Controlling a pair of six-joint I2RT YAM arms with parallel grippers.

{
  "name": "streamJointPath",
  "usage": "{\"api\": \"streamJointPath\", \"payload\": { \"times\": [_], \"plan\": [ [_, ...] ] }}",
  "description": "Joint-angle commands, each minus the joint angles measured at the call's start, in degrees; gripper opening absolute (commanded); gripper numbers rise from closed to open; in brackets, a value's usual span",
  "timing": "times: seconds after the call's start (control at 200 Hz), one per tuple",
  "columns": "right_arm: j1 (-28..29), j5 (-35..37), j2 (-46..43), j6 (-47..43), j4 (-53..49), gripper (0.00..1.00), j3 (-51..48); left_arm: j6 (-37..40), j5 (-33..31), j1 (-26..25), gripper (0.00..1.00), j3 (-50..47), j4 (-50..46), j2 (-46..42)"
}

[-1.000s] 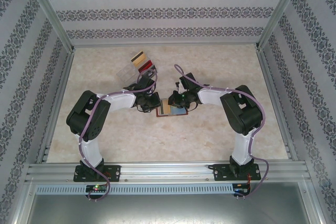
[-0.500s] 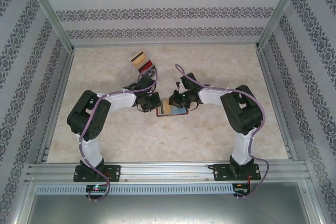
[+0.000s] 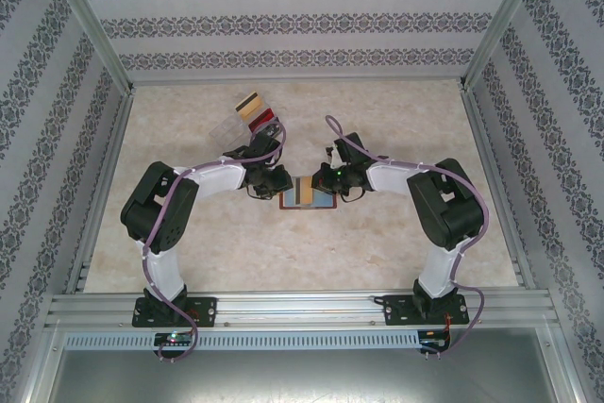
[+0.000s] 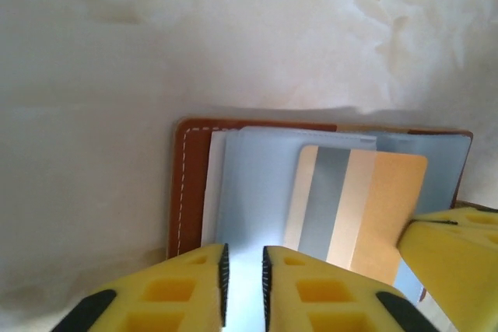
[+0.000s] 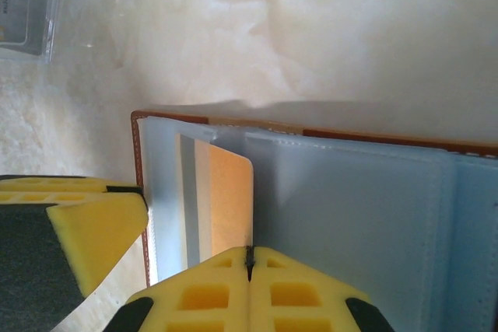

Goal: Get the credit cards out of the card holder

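The brown card holder lies open on the table between both grippers, its clear sleeves facing up. A gold card with a grey stripe sticks partly out of a sleeve. My right gripper is shut on the edge of this gold card, at the holder's right side. My left gripper hovers over the holder's left part, its jaws a narrow gap apart above the clear sleeve. The right gripper's yellow finger is seen in the left wrist view.
Two cards and a clear plastic piece lie on the table behind the left arm. Patterned walls and metal posts enclose the table on three sides. A clear-cased card lies at the upper left.
My right gripper has moved a little to the right, away from the holder's middle, with its jaws shut. My left gripper's jaws have parted slightly. The holder has stayed in place.
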Motion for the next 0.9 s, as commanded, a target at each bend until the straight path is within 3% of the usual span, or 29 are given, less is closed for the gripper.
{"api": "streamJointPath", "payload": {
  "times": [0.0,0.235,0.385,0.894],
  "plan": [
    [-0.20,-0.18,-0.05,-0.12,1.29,0.00,-0.87,1.85,2.59,-0.47,0.16,1.28,-1.14,0.24],
    [-0.12,-0.92,1.29,0.23,1.81,0.00,-0.68,3.16,3.03,-0.62,0.13,1.48,-0.42,-1.37],
    [-0.20,-2.50,1.81,0.91,3.23,0.00,-0.64,3.34,4.77,-0.78,0.08,4.30,-2.65,2.90],
    [0.00,-9.57,2.30,3.04,10.60,0.19,-1.89,3.52,2.01,-0.86,0.06,3.91,-5.25,6.28]
  ]
}}
